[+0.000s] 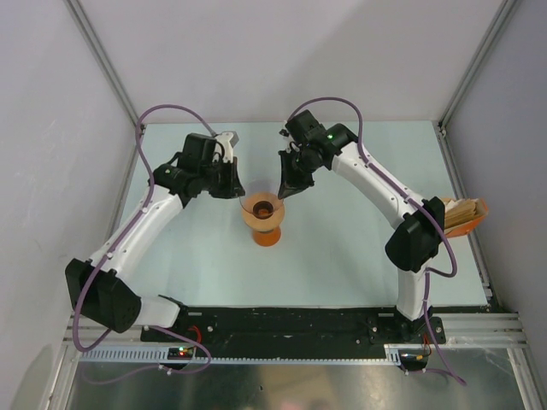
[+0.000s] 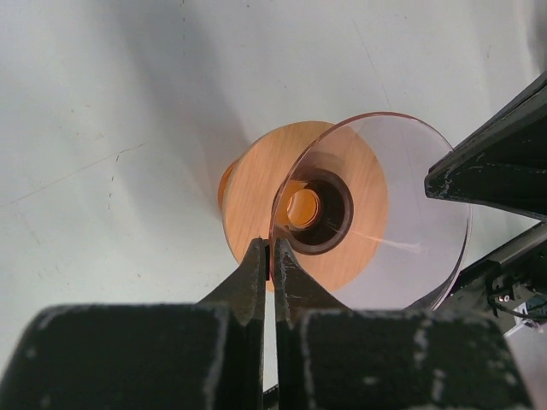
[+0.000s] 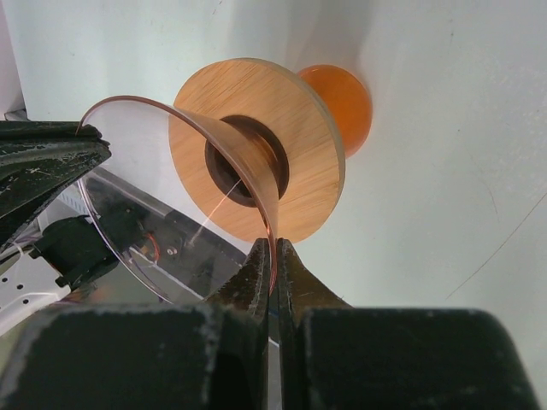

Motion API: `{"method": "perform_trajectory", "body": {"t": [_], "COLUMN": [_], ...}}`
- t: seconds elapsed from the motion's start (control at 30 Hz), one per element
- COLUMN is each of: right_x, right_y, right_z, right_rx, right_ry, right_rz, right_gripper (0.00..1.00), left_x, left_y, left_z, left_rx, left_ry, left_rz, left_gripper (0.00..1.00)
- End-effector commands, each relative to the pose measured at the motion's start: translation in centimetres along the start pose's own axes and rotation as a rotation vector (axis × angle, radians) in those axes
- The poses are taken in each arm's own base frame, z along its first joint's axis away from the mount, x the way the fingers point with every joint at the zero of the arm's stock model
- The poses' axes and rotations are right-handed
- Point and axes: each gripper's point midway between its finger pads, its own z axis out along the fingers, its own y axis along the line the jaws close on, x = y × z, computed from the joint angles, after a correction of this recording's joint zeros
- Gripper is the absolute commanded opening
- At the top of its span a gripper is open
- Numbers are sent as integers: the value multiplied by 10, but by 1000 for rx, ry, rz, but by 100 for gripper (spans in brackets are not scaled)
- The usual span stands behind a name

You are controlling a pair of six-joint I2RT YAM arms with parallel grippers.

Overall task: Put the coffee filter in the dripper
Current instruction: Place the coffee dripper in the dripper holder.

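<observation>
At table centre, your left gripper (image 2: pixel 272 256) is pinched together on the rim of the clear see-through cone-shaped dripper (image 1: pixel 263 209), with the thin wall caught between the two black fingers (image 2: pixel 248 286). It bites at about 10 o'clock on the cone as seen from the top camera. Your right gripper (image 3: pixel 273 252) is clamped on the same rim, at about 2 o'clock from above. Its jaws are together with only the clear edge between them. So both hands are on the dripper, on opposite sides of the rim.

In the left wrist view the right gripper's black fingertip touches the rim at 3 o'clock. In the right wrist view the left one shows at 9 o'clock.

Below the cone is a round light-brown wooden collar (image 2: pixel 252 192) with a dark ring at its centre hole. Under that is the orange stem base (image 3: pixel 342 94). You can't tell whether the base is touching the pale table (image 1: pixel 342 256).

Further out, a stack of tan paper fans (image 1: pixel 461 213) sits at the table's right edge, at 3 o'clock from the dripper and well apart from it. It lies partly behind the right arm's elbow.
</observation>
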Motion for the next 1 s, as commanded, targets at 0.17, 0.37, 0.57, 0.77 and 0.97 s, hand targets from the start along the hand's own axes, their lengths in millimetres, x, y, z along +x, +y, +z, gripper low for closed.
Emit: {"method": "perform_trajectory", "body": {"t": [0.17,0.37,0.57,0.77,0.97], "right_x": [21,12,3,-6,-13], "right_y": [-17,-8,5,11,17], "right_z": [28,21,5,-5,-9], "right_rx": [64,26,-12,-26,-48], "right_ry": [76,55,8,-32,-52], "right_rz": [-52,-44,-54,-63,-68], "right_gripper": [0,0,5,18,40], "left_x": [75,53,29,17,7], "left_y": [6,-1,-8,-12,-16], "left_z": [30,19,2,-5,-8], "left_rx": [5,19,20,24,31], "left_ry": [257,186,95,57,34], "left_rz": [27,51,79,83,78], "left_gripper": [0,0,8,14,32]}}
